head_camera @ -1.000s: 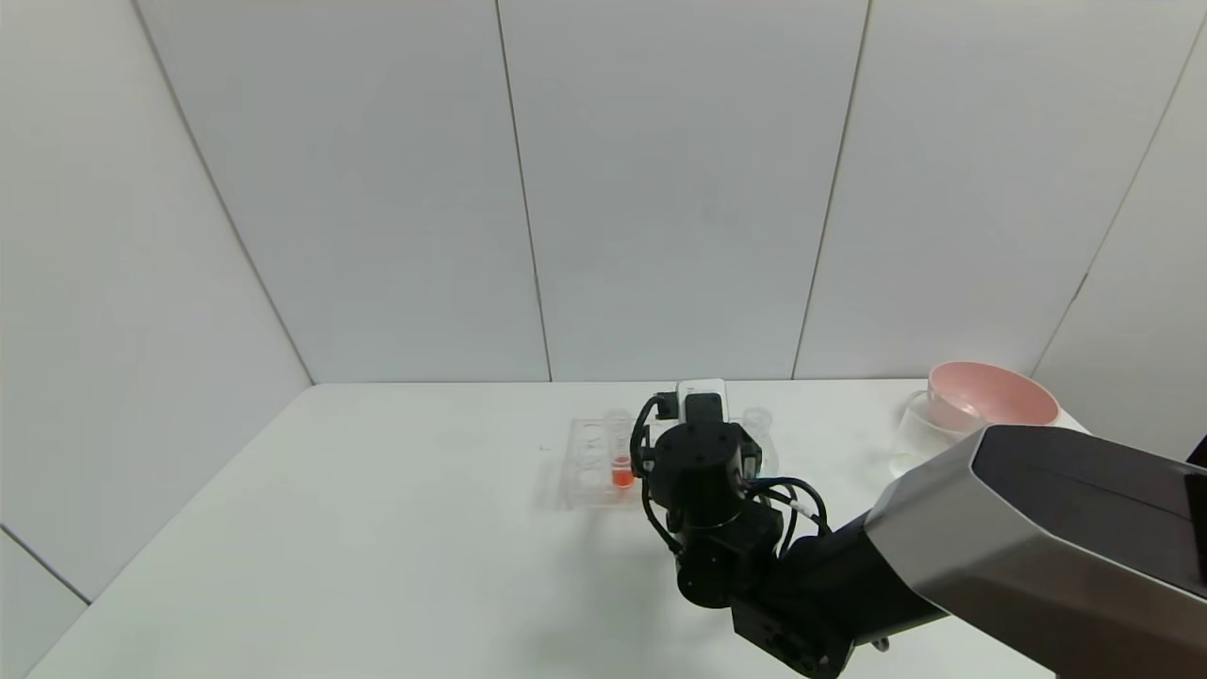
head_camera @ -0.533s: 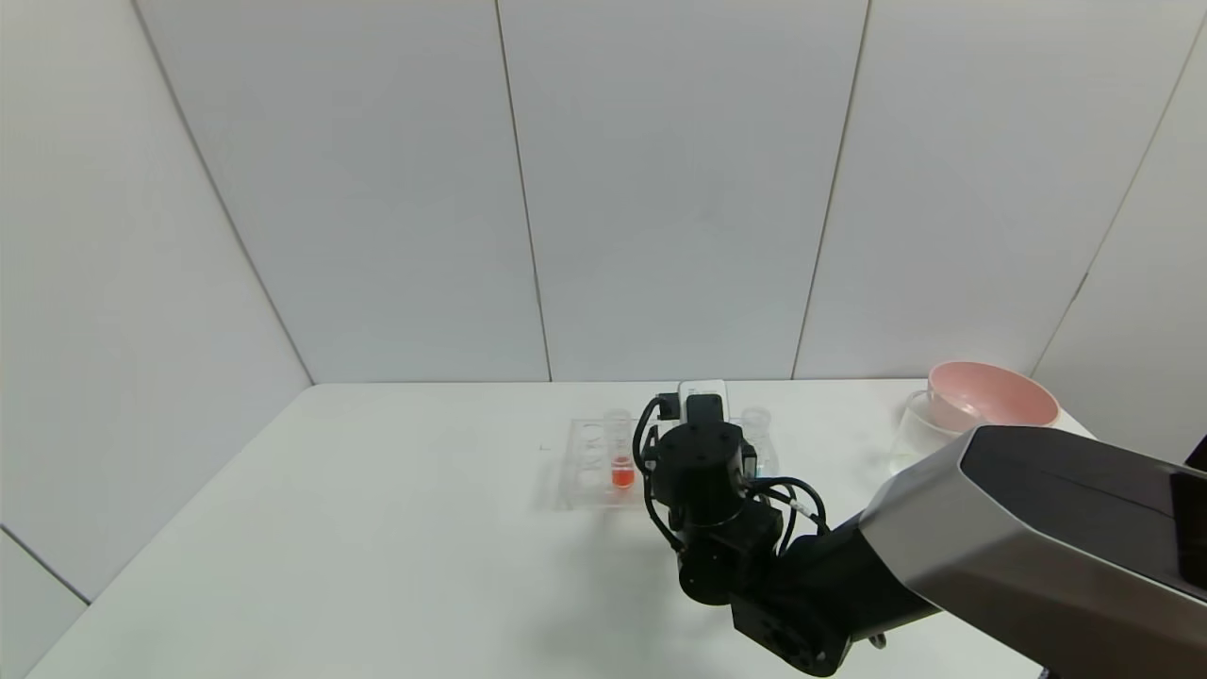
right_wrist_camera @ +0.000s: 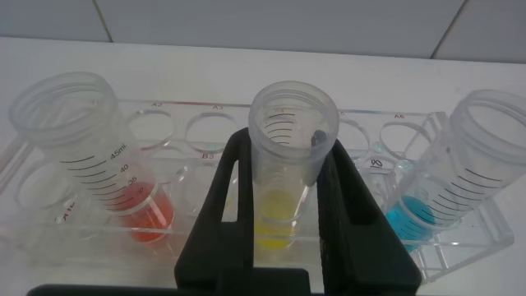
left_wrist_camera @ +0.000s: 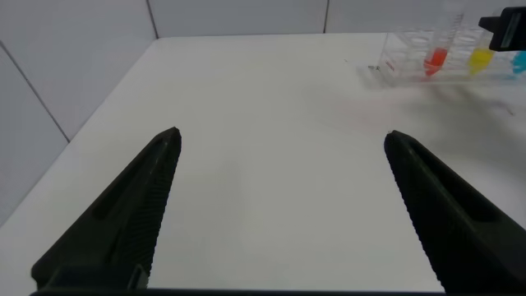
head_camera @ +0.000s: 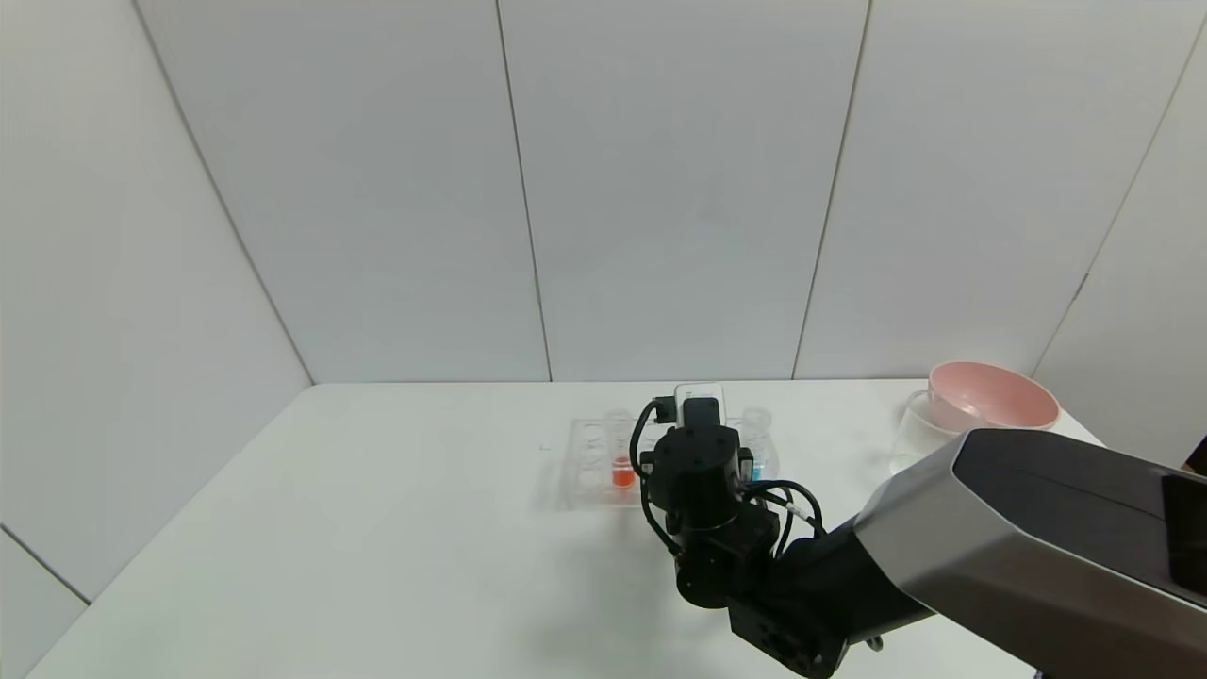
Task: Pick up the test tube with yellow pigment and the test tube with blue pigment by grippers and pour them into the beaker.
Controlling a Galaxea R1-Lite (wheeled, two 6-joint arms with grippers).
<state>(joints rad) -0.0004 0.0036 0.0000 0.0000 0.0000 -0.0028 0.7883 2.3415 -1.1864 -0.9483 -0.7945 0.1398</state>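
Yellow-pigment tube (right_wrist_camera: 286, 177): clear, graduated, upright in rack, flanked by black fingers (right_wrist_camera: 220, 214). Blue-pigment tube (right_wrist_camera: 456, 177): clear, tilted slightly, farther along the rack. Beaker (head_camera: 913, 436): clear, beside pink bowl.

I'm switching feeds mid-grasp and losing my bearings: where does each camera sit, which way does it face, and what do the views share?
Head view: high on the torso, looking forward and down at the table; the right arm reaches to the rack.
Left wrist view: low over the table, facing the distant rack; the left gripper shows its fingers spread wide.
Right wrist view: in front of the rack, looking forward and slightly down at it; the right gripper has its fingers around the test tube with yellow pigment.
Shared: all three show the red-orange tube and the test tube with blue pigment.
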